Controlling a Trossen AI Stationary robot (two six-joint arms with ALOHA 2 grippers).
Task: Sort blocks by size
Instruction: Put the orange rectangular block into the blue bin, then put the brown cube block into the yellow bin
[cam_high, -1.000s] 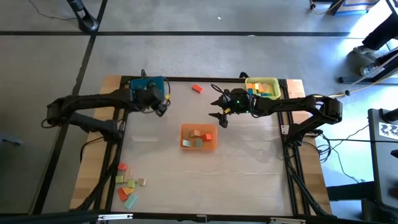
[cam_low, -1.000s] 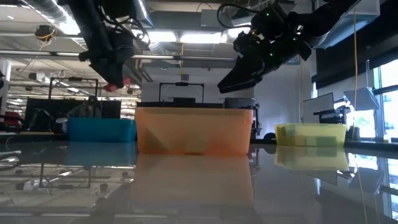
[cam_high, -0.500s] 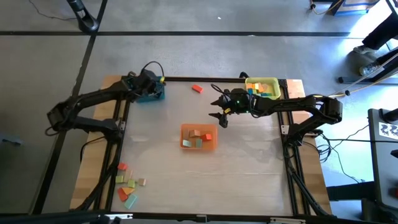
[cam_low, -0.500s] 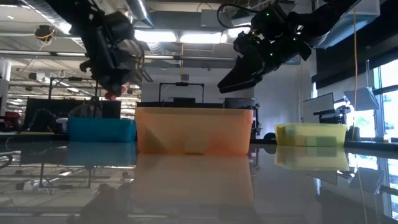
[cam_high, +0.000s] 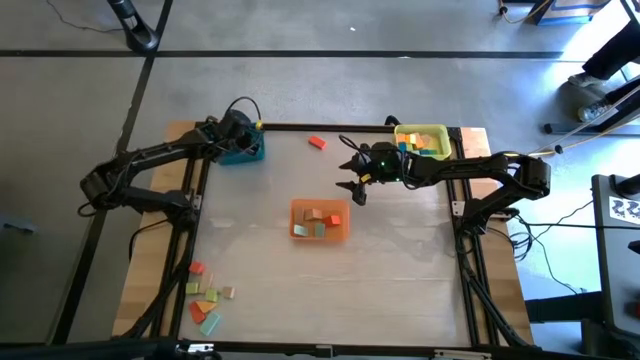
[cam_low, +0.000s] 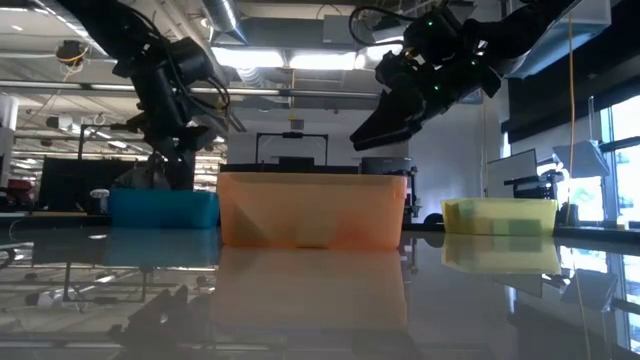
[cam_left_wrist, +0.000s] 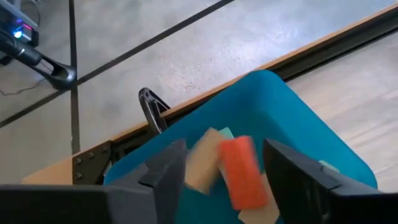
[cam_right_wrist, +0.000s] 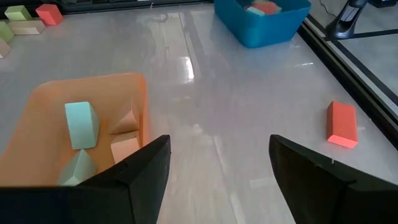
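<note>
My left gripper (cam_high: 246, 141) hangs open over the blue tray (cam_high: 252, 153) at the table's far left corner. In the left wrist view a red block (cam_left_wrist: 242, 173) shows blurred between and below its fingers, over tan blocks (cam_left_wrist: 202, 163) in that tray (cam_left_wrist: 298, 118). My right gripper (cam_high: 352, 186) stands open above the table, between the orange tray (cam_high: 296, 232) and the yellow tray (cam_high: 400, 130), with nothing between its fingers (cam_right_wrist: 214, 180). Another red block (cam_high: 317, 142) lies flat on the table near the far edge. Several loose blocks (cam_high: 205, 300) lie at the near left.
The orange tray (cam_right_wrist: 93, 84) at the table's middle holds light blue and tan blocks. The yellow tray holds orange and green blocks. A black frame rail (cam_high: 330, 127) runs along the far edge. Bare tabletop (cam_high: 400, 280) lies toward the near right.
My left gripper has swung toward the table's far left corner and sunk a little over the blue tray. It has let go of the red block, which no longer shows at its fingertips in the low view and now shows down in the tray.
</note>
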